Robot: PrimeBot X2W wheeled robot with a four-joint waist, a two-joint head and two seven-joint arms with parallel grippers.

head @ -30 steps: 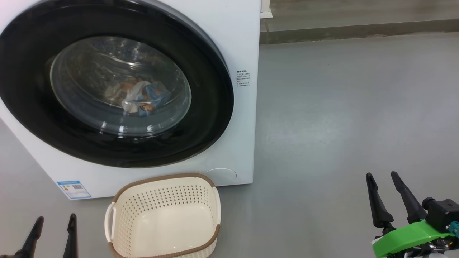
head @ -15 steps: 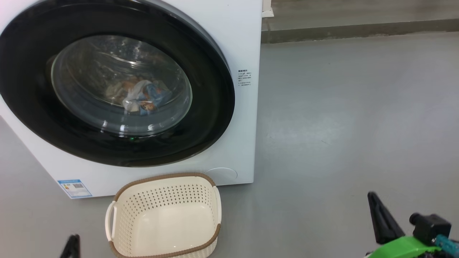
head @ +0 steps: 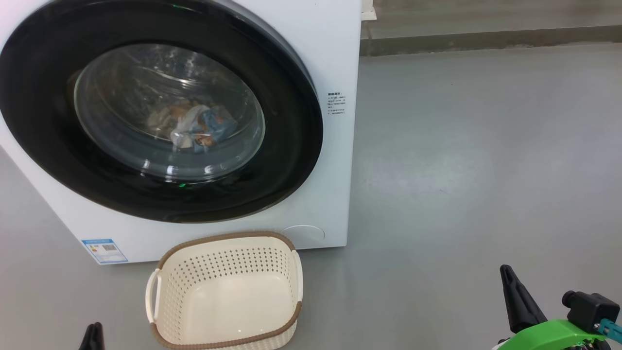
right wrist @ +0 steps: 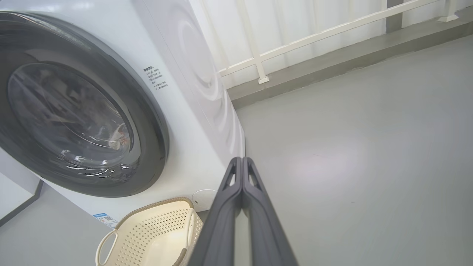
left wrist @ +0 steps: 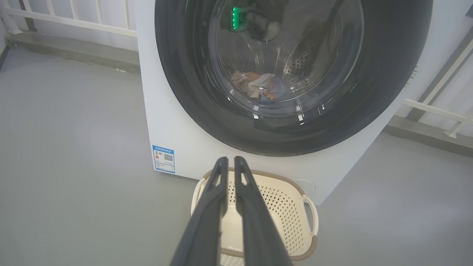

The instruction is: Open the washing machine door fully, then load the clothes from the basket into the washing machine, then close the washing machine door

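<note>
Two pincers, both holding nothing: left pincer (left wrist: 230,159) is sitting with fingers drawn together, right pincer (right wrist: 242,159) pressed together, at 7 and 4 o'clock in the head view. One washing machine (head: 335,58) is standing on the floor (head: 461,146), its door (head: 291,146) closed. Clothes (head: 199,127) are lying inside, behind the glass. One basket (head: 223,237) is sitting empty at 6 o'clock, just beside the machine's front.

Glossy black washing machine door (head: 160,112) with clear glass window; perforated cream plastic basket (head: 226,291); smooth matt grey floor (head: 461,170)
</note>
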